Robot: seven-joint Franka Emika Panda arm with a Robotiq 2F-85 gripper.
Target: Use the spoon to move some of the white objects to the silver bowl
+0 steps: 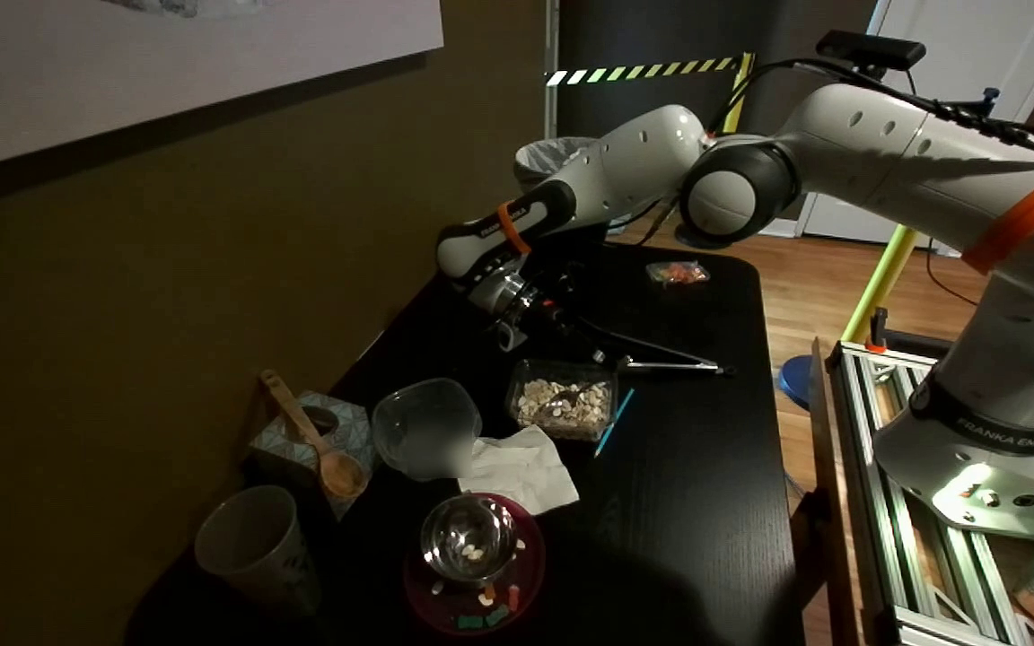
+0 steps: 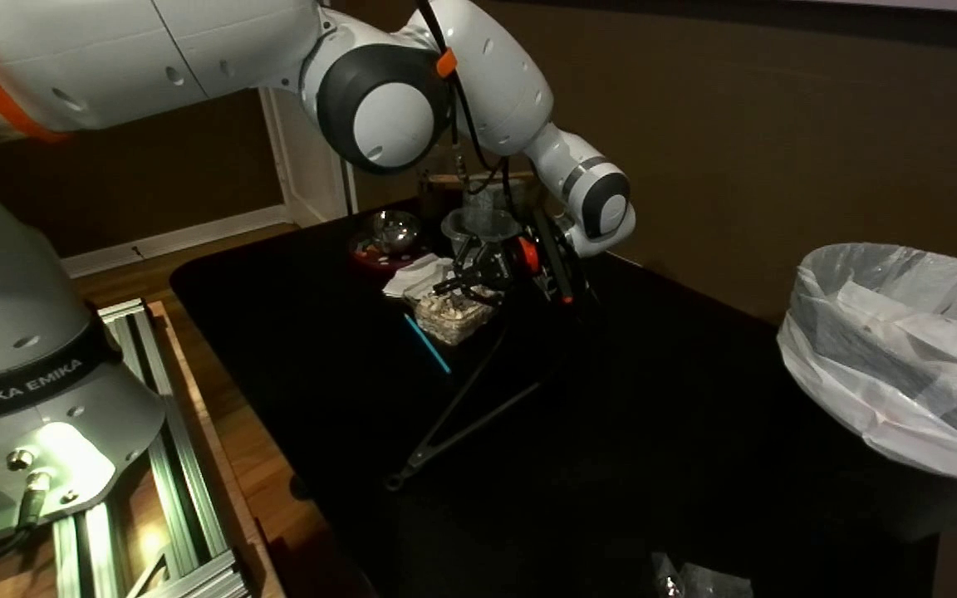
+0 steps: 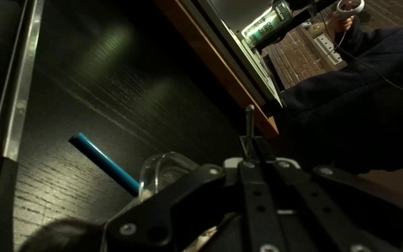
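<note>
Spoon (image 3: 250, 118) in grip at the tray (image 1: 553, 368); silver bowl (image 1: 445, 525) past the napkin (image 1: 526, 471).
The end effector (image 3: 255, 147) is closed on a thin metal handle, judged to be the spoon's, whose tip pokes past the fingertips; the grip probably leaves the scooping end free to dig into the white objects (image 1: 584, 414), heaped in that clear tray on the table (image 1: 705, 467). The silver bowl stands on a red dish (image 1: 530, 561), a few pale pieces (image 1: 473, 553) inside it; the dish presumably catches what misses. The napkin, lying between tray and bowl, may serve the same end along the carrying path.
</note>
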